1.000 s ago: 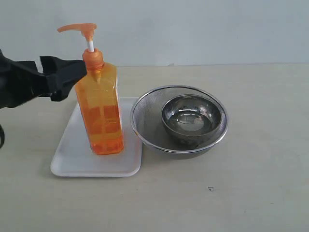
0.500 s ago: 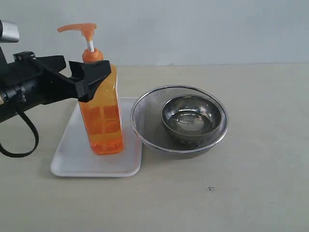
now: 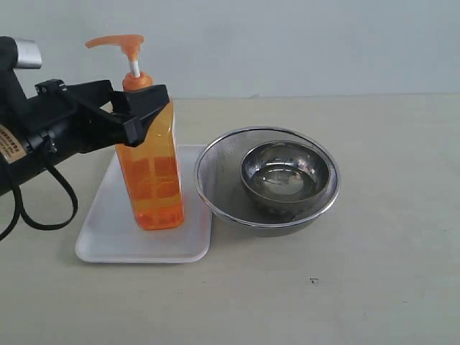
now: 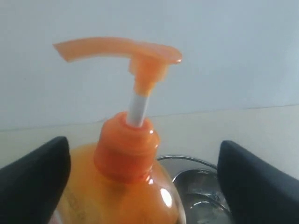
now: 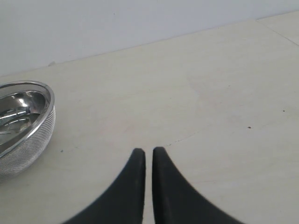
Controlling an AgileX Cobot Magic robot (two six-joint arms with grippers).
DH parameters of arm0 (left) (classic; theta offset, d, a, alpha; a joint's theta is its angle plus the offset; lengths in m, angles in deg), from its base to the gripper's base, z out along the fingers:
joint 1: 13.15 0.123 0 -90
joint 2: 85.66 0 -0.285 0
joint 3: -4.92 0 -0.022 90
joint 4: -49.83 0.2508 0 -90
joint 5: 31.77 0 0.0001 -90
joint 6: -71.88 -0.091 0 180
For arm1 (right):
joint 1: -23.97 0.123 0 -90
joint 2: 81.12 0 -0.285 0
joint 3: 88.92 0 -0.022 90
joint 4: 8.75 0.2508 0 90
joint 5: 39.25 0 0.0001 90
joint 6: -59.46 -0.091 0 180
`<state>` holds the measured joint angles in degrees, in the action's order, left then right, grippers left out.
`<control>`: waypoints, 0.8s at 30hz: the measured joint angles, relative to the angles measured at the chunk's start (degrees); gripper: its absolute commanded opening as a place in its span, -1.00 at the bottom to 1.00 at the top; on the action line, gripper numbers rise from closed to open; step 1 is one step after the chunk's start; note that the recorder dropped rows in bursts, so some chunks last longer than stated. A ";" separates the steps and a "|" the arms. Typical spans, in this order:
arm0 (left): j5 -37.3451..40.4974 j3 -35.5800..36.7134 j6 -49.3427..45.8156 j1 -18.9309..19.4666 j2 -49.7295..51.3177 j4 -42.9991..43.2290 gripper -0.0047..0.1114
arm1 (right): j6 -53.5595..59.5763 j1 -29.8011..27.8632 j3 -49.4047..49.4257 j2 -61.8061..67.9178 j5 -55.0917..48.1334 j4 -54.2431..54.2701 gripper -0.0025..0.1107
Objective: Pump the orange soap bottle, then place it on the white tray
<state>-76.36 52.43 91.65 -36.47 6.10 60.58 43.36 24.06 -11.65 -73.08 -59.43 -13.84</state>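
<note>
Jaws of my left gripper [image 3: 136, 106] apart, straddling shoulder of orange soap bottle [image 3: 152, 180] on white tray [image 3: 100, 223]. Close squarely on flat sides, no tilt. Right gripper [image 5: 148, 156] pressed together.

The orange soap bottle [image 3: 151, 180] is translucent orange, its pump head [image 3: 118, 43] orange on a white stem [image 3: 134, 69]. The white tray [image 3: 100, 237] is plain. The mesh bowl [image 3: 214, 188] shows a fine silver weave. The left gripper [image 3: 145, 108] is black, the table [image 3: 374, 273] beige.
</note>
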 measured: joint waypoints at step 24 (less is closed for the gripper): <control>-3.72 0.00 -1.59 0.00 0.50 -1.22 0.49 | -0.10 0.00 0.00 0.00 0.00 0.00 -0.93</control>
<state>-80.08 52.43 90.07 -36.47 6.60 59.36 43.26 24.06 -11.65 -73.08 -59.43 -13.84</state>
